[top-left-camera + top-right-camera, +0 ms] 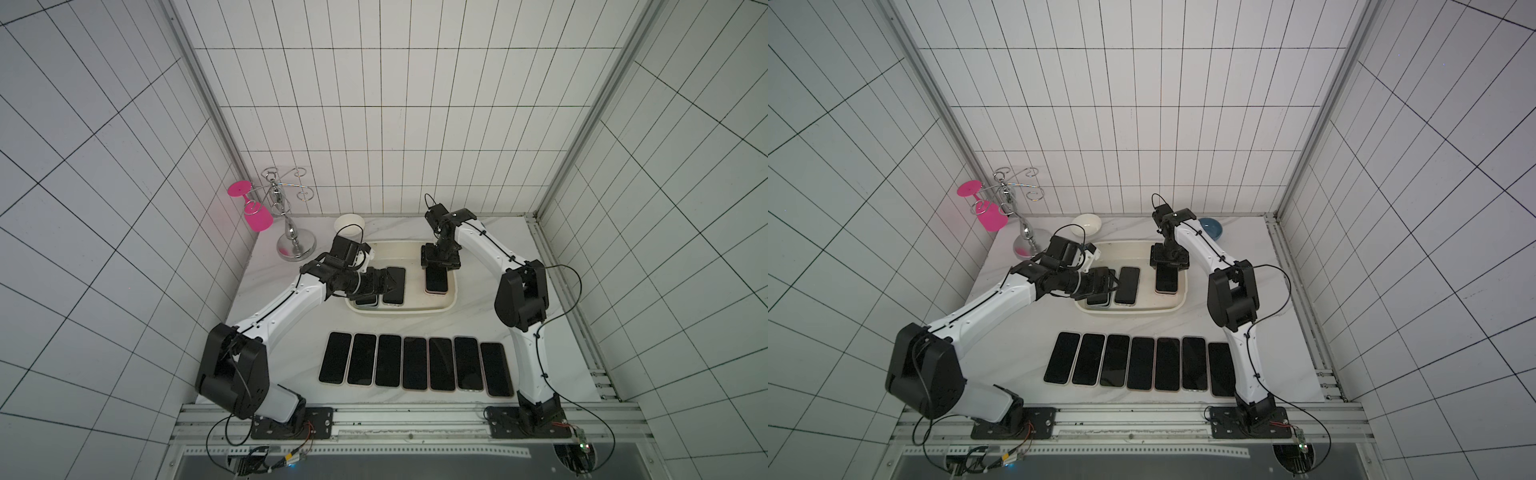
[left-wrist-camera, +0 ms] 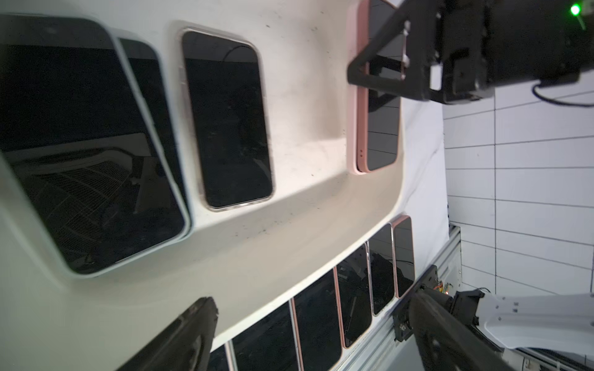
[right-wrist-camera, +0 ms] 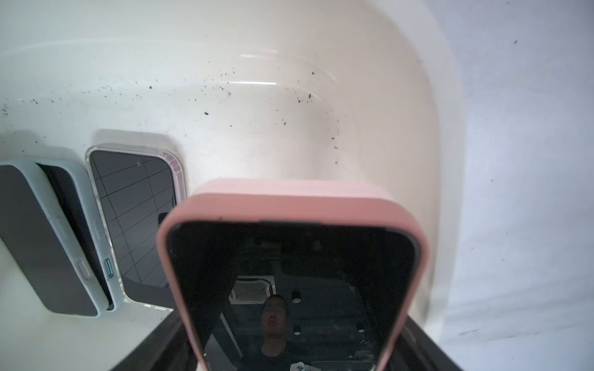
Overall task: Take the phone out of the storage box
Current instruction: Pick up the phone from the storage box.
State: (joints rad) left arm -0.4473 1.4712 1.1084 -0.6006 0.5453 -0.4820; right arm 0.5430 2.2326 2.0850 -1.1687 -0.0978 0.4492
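The right hand [image 1: 437,271] looks clamped across the far end of the pink phone [image 1: 436,286], which lies inside the storage box [image 1: 399,311] at its right side. Held only at that end, the phone could sag and slip, or its near end could catch the box's near wall on the way up. The left hand [image 1: 392,284], fingers wide apart, hovers over the stacked phones [image 3: 48,237] at the box's left. If the two arms' paths cross, they could bump.
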